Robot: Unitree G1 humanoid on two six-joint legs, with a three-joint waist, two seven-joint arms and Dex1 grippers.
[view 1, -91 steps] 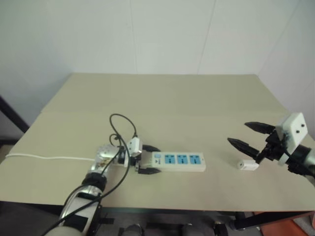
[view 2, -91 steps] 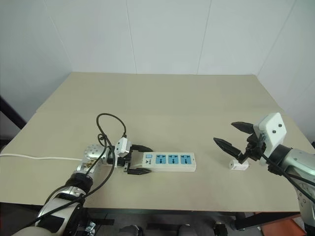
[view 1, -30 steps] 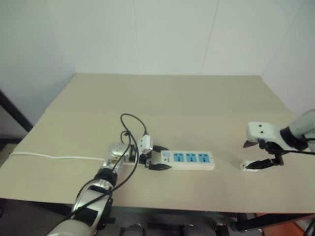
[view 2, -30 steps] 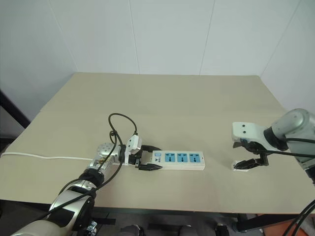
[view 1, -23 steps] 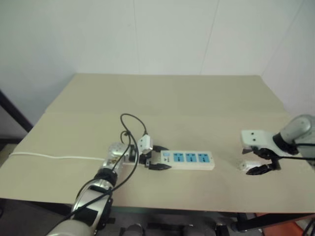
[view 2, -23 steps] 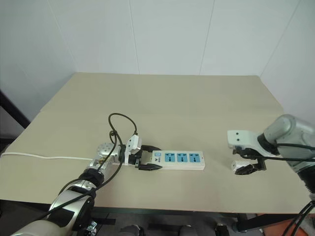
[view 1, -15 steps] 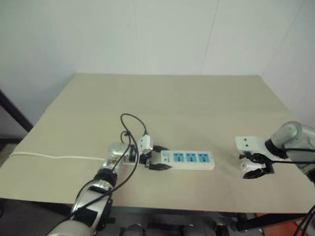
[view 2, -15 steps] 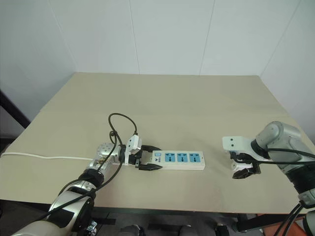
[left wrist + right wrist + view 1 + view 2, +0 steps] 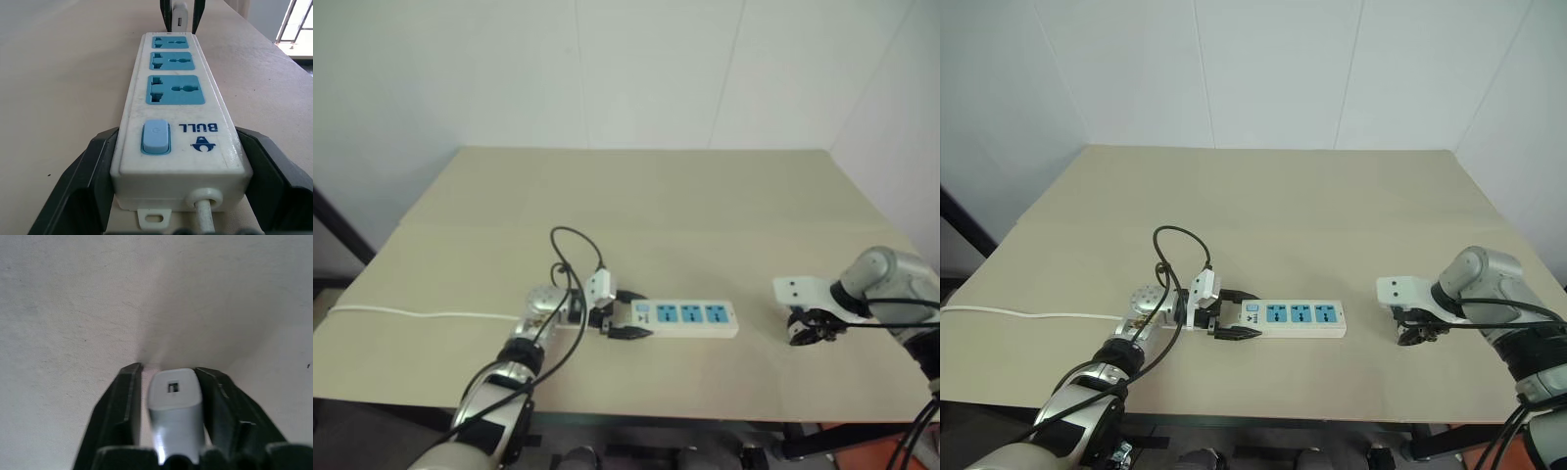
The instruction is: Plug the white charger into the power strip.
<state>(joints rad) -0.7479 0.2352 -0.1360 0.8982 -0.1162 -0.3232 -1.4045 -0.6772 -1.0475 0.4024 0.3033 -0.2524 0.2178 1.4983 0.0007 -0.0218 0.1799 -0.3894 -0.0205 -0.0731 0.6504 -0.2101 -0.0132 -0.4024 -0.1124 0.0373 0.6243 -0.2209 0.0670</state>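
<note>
Now the right gripper (image 9: 1417, 334) has come down onto the table (image 9: 1283, 206) at the lower right of the head view and drawn its black fingers (image 9: 124, 406) in around the white charger (image 9: 174, 401). A second ago those fingers stood wide apart above the charger; in the right wrist view they now sit close on both of its flanks, so the gripper reads as still closing on it, and the charger appears still to be resting on the tabletop rather than lifted. That means the grasp looks nearly made, and the lift, the carry across to the strip and the insertion are still to do.

The left gripper (image 9: 619, 315) has kept its place at the lower centre of the head view, clamped on the switch end of the power strip (image 9: 685, 318); in the left wrist view its fingers (image 9: 80, 181) press against both long sides beside the blue switch, steadying the bar.

The charger is a small white block with rounded edges and a small dark rectangular port in the face turned toward the wrist camera; its prongs cannot be seen. It sits well apart from the strip, to the right of it in the head view. The strip lies flat, three blue socket panels in a row, all empty, its thin white cord (image 9: 411, 314) trailing off toward the left edge of the frame.
</note>
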